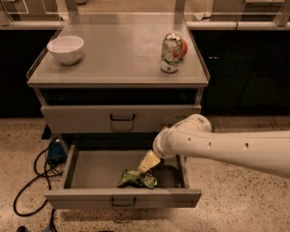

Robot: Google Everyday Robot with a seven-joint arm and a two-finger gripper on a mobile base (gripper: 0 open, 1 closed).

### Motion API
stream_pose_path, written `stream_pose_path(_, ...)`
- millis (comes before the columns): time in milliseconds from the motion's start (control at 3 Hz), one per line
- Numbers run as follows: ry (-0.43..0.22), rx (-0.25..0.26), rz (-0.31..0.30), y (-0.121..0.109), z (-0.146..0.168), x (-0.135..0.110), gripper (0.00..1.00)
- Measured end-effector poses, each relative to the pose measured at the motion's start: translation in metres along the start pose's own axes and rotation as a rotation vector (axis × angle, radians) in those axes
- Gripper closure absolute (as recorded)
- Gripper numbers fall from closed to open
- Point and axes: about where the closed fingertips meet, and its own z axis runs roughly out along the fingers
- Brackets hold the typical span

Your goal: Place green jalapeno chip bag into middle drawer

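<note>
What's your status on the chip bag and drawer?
Gripper inside open drawer, just above the bag. Green jalapeno chip bag lying on drawer floor, near front. Nothing blocking it.

Arm (241, 149): white, extended in from the right edge, nearly level. Wrist (176, 139): bent downward. Gripper (149, 161): cream, pointed down and leftward, held low at centre of view.

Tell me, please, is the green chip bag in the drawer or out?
In: the chip bag lies on the floor of the open drawer, pincer just above the bag.
</note>
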Motion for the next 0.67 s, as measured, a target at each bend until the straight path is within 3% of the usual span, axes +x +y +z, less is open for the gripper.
stream_pose_path(333, -0.043, 0.055, -0.049, 0.0035, -0.024, -0.0137, 0.0)
stream_pose_path(667, -0.043, 0.055, -0.049, 0.0035, -0.024, -0.0137, 0.0)
